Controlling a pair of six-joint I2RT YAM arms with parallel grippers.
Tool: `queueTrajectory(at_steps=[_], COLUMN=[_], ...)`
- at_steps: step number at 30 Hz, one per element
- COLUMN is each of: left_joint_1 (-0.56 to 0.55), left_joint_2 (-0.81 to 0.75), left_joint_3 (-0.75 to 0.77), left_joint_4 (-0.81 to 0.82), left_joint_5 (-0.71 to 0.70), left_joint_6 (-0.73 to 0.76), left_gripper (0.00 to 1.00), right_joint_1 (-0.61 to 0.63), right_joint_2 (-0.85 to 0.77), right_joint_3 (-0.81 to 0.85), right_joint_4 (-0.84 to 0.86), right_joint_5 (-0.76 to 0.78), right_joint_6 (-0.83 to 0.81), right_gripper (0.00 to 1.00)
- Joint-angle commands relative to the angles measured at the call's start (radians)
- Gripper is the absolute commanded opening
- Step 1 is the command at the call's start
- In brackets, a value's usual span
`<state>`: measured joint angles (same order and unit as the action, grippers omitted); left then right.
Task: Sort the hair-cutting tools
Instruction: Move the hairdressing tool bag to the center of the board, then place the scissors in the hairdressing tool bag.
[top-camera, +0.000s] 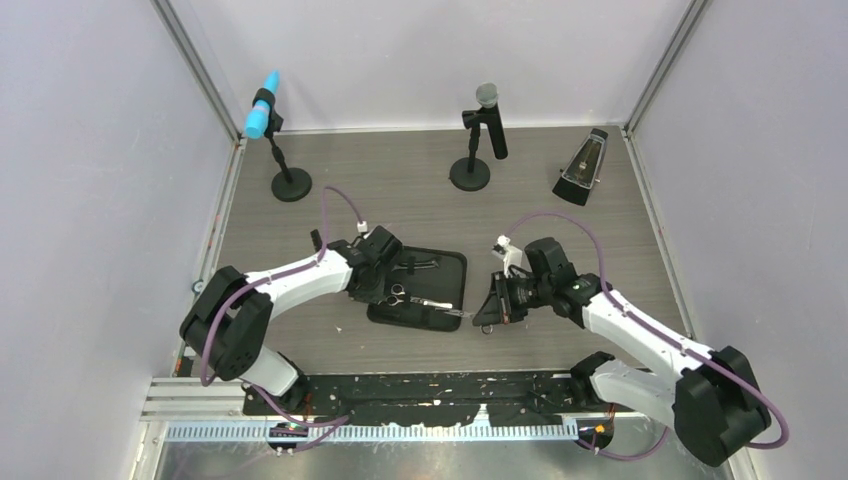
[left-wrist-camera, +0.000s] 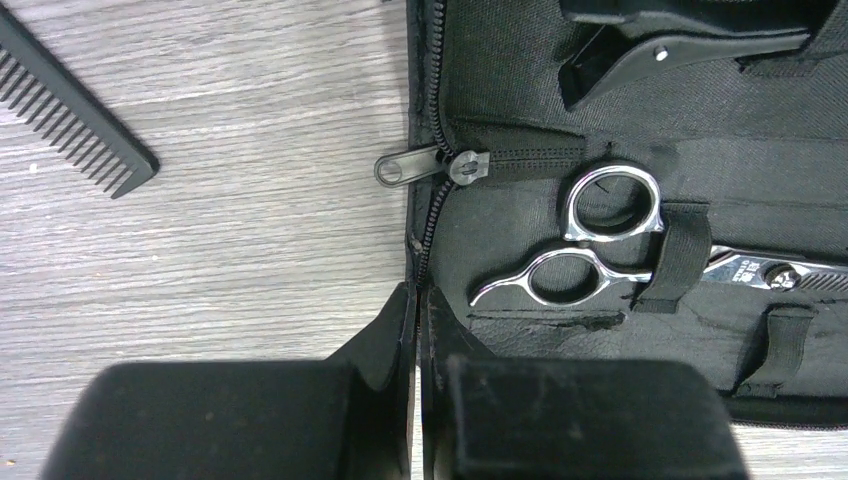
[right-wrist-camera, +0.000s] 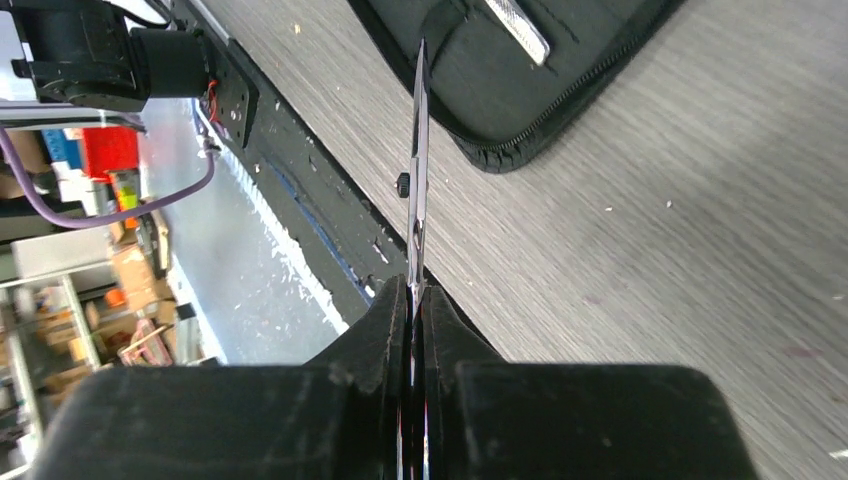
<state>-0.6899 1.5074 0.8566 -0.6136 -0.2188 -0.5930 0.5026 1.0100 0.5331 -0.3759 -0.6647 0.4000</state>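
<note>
Now L gripper (left-wrist-camera: 417, 305) is pinched shut, prob. on the zip edge of the black rectangular zip case (left-wrist-camera: 520, 110), silver metal scissors (left-wrist-camera: 600, 240) strapped inside it, R gripper (right-wrist-camera: 412, 295) clamping a second silver pair (right-wrist-camera: 416, 160), tips at that case's corner.

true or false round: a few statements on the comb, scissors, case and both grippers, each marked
1. The flat black comb lies on the grey wood table, outside the black zip case. True.
2. The silver scissors in the case sit under a black elastic strap. True.
3. The left gripper is open over the comb. False: it is shut on the case's zip edge.
4. The right gripper is empty. False: it pinches a second pair of silver scissors, blade toward the case.
</note>
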Motion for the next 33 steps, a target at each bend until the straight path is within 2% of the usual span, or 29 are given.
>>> queueTrajectory(at_steps=[1, 13, 24, 33], left_joint_1=[0.011, 0.013, 0.013, 0.013], left_joint_2=[-0.025, 0.022, 0.023, 0.041], left_joint_3=[0.007, 0.007, 0.004, 0.01], left_joint_4=[-0.03, -0.038, -0.04, -0.043], left_joint_5=[-0.03, 0.025, 0.022, 0.016], left_joint_6=[0.046, 0.067, 0.077, 0.084], left_gripper=[0.01, 0.03, 0.03, 0.03], right_joint_1=[-0.003, -0.003, -0.011, -0.033], right_joint_2=[0.055, 0.2, 0.368, 0.356], right_joint_3=[-0.056, -0.152, -0.151, -0.156], right_joint_4=[0.201, 0.365, 0.589, 0.677], right_joint_5=[-0.126, -0.169, -0.209, -0.221], right_joint_6=[0.084, 0.108, 0.129, 0.114], right_gripper=[0.05, 0.05, 0.06, 0.07])
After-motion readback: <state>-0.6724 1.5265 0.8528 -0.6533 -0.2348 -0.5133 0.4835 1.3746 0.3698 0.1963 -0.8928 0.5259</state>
